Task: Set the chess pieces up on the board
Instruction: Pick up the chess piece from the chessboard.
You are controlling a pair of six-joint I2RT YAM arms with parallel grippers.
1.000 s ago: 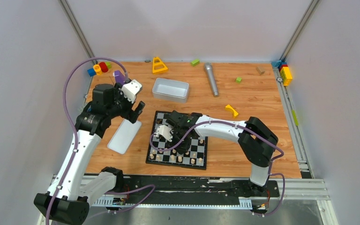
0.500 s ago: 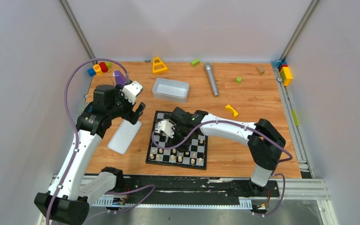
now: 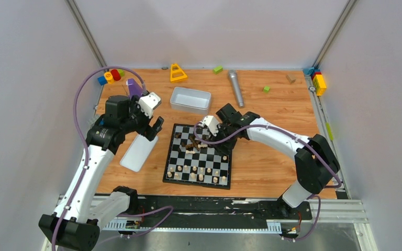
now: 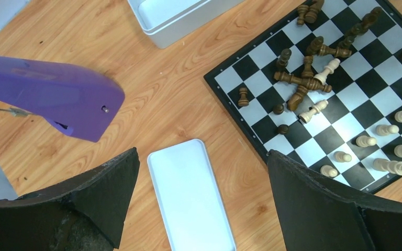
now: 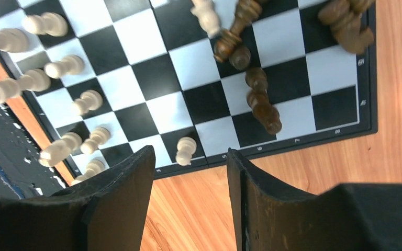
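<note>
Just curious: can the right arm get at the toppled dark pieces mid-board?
Probably yes: its open end effector hangs at the board's right edge, nothing between it and the toppled dark pieces.

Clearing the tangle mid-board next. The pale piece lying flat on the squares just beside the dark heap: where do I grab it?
Grip the pale piece across its slim middle, coming straight down, jaws either side of its length. It lies on its side on the board, so only its flanks are free; the dark heap crowds one end, so probably favour the other.
</note>
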